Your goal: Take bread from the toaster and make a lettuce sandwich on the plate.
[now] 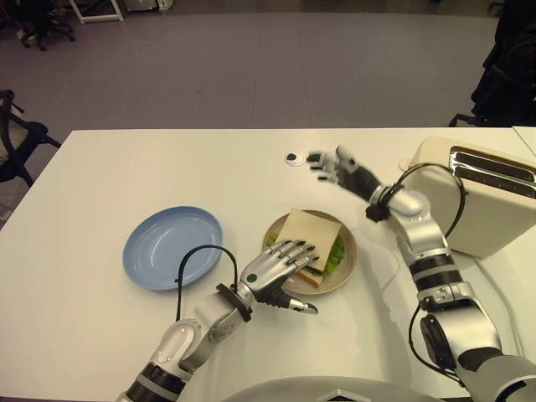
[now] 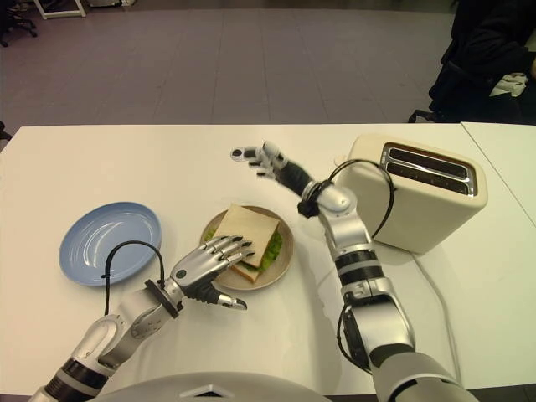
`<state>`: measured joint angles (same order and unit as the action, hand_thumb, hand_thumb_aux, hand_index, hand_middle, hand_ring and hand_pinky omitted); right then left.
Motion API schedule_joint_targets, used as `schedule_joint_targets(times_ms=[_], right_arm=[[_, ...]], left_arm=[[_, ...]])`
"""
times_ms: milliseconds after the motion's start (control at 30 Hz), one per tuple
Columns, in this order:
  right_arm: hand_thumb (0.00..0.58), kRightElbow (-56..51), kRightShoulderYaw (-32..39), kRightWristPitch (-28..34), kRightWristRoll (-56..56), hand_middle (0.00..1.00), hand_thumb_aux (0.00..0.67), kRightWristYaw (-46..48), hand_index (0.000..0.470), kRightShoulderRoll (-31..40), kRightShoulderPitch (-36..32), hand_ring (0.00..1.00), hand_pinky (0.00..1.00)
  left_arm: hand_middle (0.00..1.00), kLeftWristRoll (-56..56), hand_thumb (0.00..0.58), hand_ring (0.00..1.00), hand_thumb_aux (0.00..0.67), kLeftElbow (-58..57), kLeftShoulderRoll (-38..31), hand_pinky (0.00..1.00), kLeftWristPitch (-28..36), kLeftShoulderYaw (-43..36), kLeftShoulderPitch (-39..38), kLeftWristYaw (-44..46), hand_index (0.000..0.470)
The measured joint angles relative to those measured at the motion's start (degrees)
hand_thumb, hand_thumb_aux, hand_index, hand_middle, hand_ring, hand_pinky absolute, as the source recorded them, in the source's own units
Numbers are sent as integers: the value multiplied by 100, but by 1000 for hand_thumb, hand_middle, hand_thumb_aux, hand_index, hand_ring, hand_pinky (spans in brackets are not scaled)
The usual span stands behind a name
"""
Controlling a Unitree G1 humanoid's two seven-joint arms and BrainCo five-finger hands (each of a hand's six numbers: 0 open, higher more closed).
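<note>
Left hand (image 1: 272,272): it is lying at the near rim of the tan plate, palm down. Its fingers (image 1: 297,249) are stretching forward, spread and only slightly bent, and resting on the near edge of the sandwich. It is gripping nothing, and the thumb is pointing sideways along the table just in front of the plate.

Sandwich (image 1: 308,233): it is sitting on the tan plate, a little toward the far side. The top slice is pale, square and flat, turned so that one corner is pointing away from the robot. A strip of the lower slice is showing at the near edge, beside the fingertips.

Lettuce (image 1: 337,251): bright green leaf is sticking out between the slices on the right, and a smaller bit is peeking out on the left.

Tan plate (image 1: 335,285): round and shallow, it is sitting in the middle of the table (image 1: 126,167).

Blue plate (image 1: 172,247): it is lying to the left of the tan plate, close by but apart from it.

Right hand (image 1: 339,172): it is hanging above the table behind the tan plate, with its fingers apart and loosely bent, holding nothing.

Round disc (image 1: 292,157): a small white ring with a dark centre is sitting in the tabletop, just left of the right hand's fingertips.

Toaster (image 1: 477,205): cream-coloured with rounded corners, it is standing at the far right of the table, two long dark slots facing up.
</note>
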<state>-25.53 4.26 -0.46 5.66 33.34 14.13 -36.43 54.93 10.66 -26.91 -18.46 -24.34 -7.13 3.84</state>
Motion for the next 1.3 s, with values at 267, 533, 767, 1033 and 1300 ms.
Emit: schedule_joint_targets(times_ms=[267,533,767,1033,1300], right_arm=[[0,1823,20,-1058,93,0,0,1141,0,920,981,0,0],[556,3841,-561,-1950,690,867,533,2925,374,3182,3283,867,867],[580,3757,877,-2667,-1189,1000,670,2477,470,2863,4056,1000,1000],[580,1998,1695,-3424,-3077,1000,670,315,470,1932,3240,1000,1000],[580,-1309,1914,-3112,-3831,1000,670,-1899,470,902,839,1000,1000]], left_arm=[[0,-217,0,0,0,115,-76,0,-87,40,-18,-322,0],[1000,-4368,478,1000,389,2381,-514,1000,-675,2421,-820,-96,273],[1000,-3317,580,1000,670,1647,-1655,1000,-79,1462,-2131,2168,470],[1000,-688,580,1000,670,115,-562,1000,92,415,-247,560,470],[1000,544,580,1000,670,-3214,107,1000,145,-177,2474,-1774,470]])
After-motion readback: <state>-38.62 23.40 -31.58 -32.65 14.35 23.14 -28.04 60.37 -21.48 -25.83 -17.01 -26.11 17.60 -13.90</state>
